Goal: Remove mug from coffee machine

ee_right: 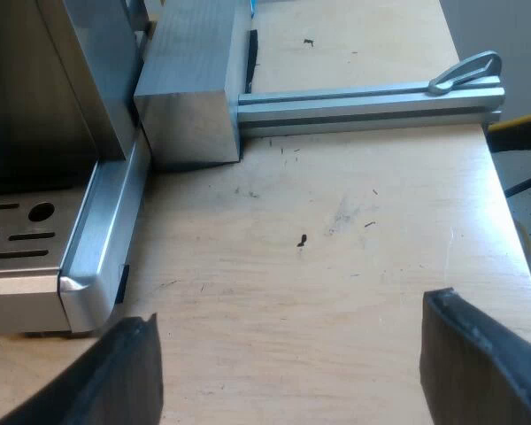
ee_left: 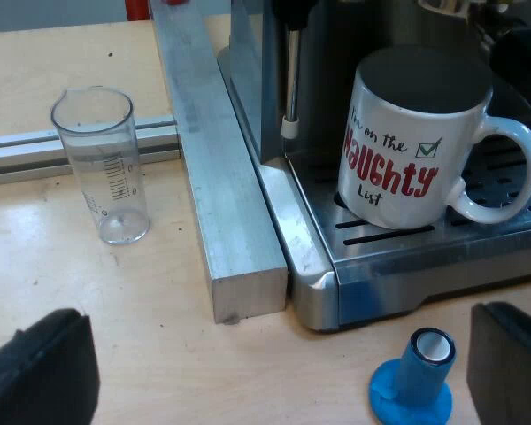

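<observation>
1. On the espresso machine's [ee_left: 372,288] drip tray [ee_left: 398,239] stands the white "Naughty list" mug [ee_left: 407,150], upright; its inside is dark, contents unclear.
2. Clear measuring glass [ee_left: 106,168] stands empty on the wooden table [ee_left: 159,354], beside a metal bar [ee_left: 217,186].
3. Blue tamper [ee_left: 416,376] sits by my left gripper [ee_left: 274,372], which is spread wide and holds nothing.
4. Right gripper [ee_right: 292,363] gapes over the table near the tray's corner.

The mug [ee_left: 407,146] reads "I'm on the NAUGHTY List".
</observation>
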`<state>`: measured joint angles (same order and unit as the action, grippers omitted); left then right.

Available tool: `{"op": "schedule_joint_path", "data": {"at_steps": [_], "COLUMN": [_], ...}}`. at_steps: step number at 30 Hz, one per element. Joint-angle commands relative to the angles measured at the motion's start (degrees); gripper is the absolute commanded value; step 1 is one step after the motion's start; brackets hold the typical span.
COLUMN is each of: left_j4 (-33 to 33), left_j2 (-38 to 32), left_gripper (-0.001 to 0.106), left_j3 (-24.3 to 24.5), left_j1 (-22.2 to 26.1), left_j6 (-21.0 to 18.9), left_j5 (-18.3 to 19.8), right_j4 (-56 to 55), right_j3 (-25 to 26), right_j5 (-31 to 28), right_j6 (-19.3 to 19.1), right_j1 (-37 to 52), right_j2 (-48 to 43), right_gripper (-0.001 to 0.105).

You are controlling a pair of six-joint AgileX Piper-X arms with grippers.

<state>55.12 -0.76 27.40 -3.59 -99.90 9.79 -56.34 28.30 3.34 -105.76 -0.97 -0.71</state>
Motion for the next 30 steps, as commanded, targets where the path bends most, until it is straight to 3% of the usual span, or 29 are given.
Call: {"op": "schedule_joint_path", "data": {"at_steps": [1,9,20,25,30], "left_j4": [-0.69,-0.69,-1.96,-7.49,-8.78], "left_j2": [-7.91,-7.68,2.61,4.97,7.74], "left_gripper": [0.086,0.086,0.086,0.086,0.086], "left_j3": [0.09,0.09,5.87,6.27,5.95], "left_j1": [-0.11,-0.11,-0.28,-4.11,-8.15], "left_j6": [-0.08,-0.08,-0.52,-0.52,-0.13], "left_j5": [0.26,1.17,9.24,10.19,11.06], "right_j4": [0.70,0.88,0.34,0.37,0.62], "right_j3": [0.22,0.35,7.51,11.46,12.84], "right_j5": [0.33,0.33,2.15,4.31,7.20], "right_j6": [-0.35,-0.35,0.48,-2.21,-3.81], "right_j1": [0.02,0.02,-3.44,-8.06,-12.81], "right_j2": [-2.32,-2.06,7.18,13.84,18.98], "right_gripper": [0.063,0.063,0.063,0.063,0.063]}}
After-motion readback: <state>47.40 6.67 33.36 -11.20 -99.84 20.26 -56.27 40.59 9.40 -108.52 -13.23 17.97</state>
